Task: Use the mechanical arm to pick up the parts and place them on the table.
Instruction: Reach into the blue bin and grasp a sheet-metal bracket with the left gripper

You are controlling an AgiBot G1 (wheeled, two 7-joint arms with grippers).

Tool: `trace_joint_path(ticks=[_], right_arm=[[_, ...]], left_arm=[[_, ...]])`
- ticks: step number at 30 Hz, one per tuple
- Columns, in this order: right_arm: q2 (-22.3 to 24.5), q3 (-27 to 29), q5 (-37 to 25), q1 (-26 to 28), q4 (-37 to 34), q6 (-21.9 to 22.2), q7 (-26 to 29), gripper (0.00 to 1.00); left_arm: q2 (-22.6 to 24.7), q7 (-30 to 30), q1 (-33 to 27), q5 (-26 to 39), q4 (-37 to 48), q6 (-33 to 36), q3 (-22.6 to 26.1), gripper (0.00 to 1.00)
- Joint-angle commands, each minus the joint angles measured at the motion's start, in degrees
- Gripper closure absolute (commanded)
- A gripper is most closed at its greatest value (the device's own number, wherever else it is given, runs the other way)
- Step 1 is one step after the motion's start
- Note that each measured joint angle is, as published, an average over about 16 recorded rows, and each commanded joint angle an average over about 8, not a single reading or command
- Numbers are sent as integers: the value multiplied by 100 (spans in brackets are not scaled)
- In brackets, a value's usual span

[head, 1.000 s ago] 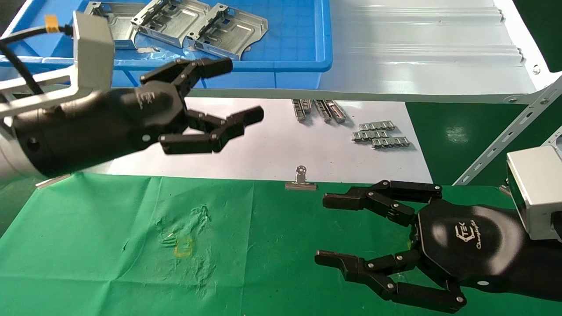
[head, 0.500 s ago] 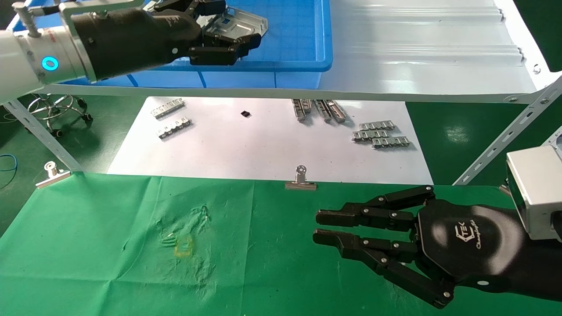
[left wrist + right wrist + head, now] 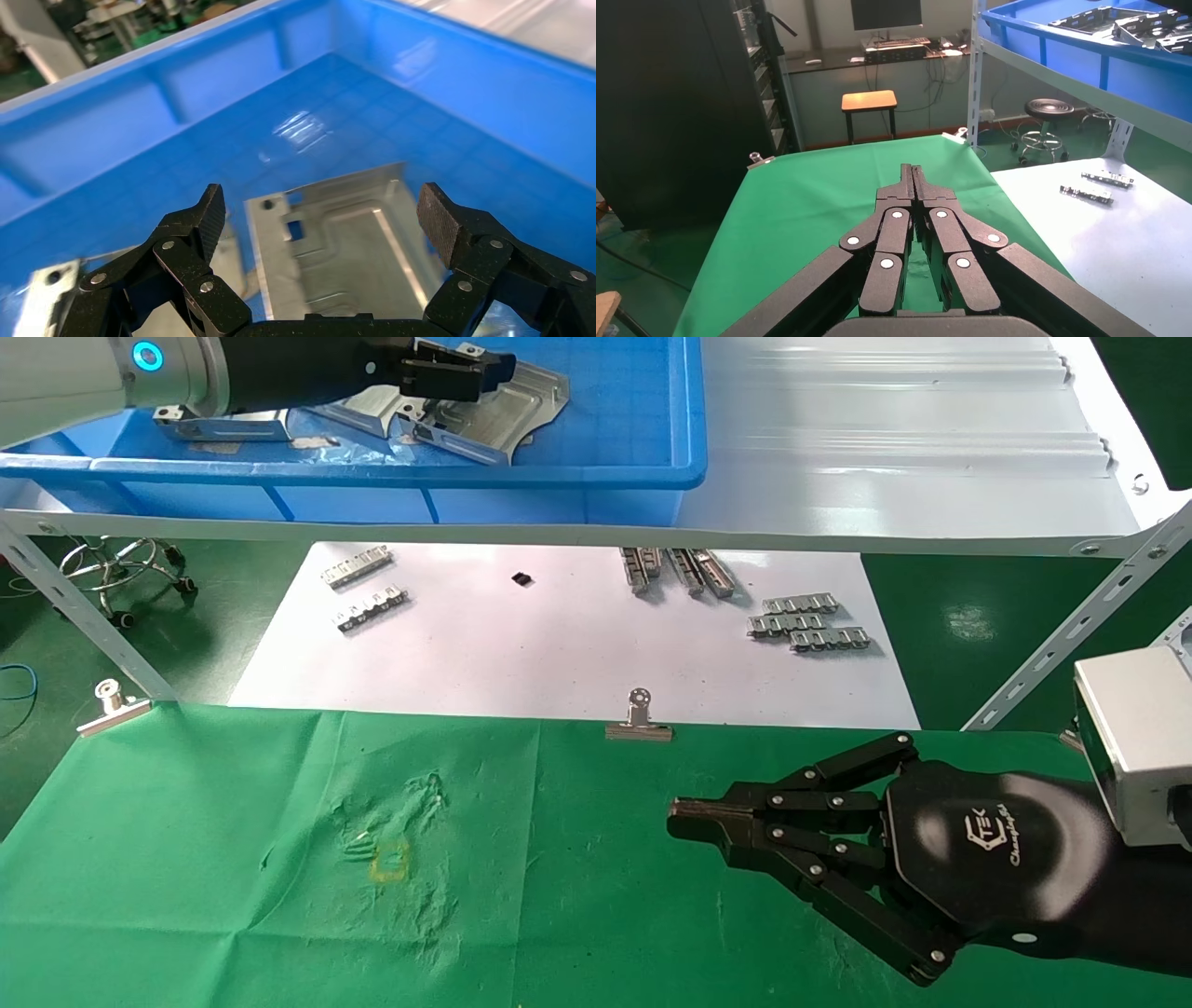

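Several silver stamped parts [image 3: 507, 407] lie in the blue bin [image 3: 559, 477] on the shelf. My left gripper [image 3: 484, 376] reaches into the bin and hovers just above them. In the left wrist view the left gripper [image 3: 325, 214] is open, with one plate [image 3: 344, 242] lying on the bin floor between its spread fingers, not touched. My right gripper [image 3: 689, 822] is shut and empty, high over the green-clothed table [image 3: 233, 859]. It shows in the right wrist view [image 3: 912, 172] with its fingertips pressed together.
The white metal shelf [image 3: 885, 458] carries the bin, with a slanted brace [image 3: 1071, 626] at the right. Below it lies white paper [image 3: 559, 654] with ridged strips [image 3: 805, 621]. Binder clips [image 3: 639, 719] pin the cloth edge. A yellow square mark [image 3: 389, 861] sits on the cloth.
My left arm has moved from above the paper and reached into the blue bin over the plates. My right gripper has closed from wide open to shut, staying in place.
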Motion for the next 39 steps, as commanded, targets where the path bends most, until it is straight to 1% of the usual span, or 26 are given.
trace_joint_path(ticks=[1, 2, 3, 5, 6, 10, 14, 39], right_arm=[[0, 0, 0, 0, 0, 0, 0, 100], [0, 0, 0, 0, 0, 0, 0, 100], [0, 0, 0, 0, 0, 0, 0, 100], [0, 0, 0, 0, 0, 0, 0, 100], [0, 0, 0, 0, 0, 0, 0, 100], [0, 0, 0, 0, 0, 0, 0, 100], [0, 0, 0, 0, 0, 0, 0, 100], [0, -1, 0, 0, 0, 0, 0, 100]], left_arm=[[102, 47, -136, 85, 274, -128, 47, 65], [152, 60, -170, 119, 363, -239, 66, 78], [197, 71, -196, 148, 439, -350, 83, 87], [281, 92, -235, 194, 560, -568, 108, 98], [318, 99, -250, 209, 607, -668, 117, 100], [423, 123, -279, 243, 712, -942, 138, 100], [462, 126, -273, 261, 739, -1005, 157, 100], [411, -12, -271, 372, 797, -721, 280, 100]])
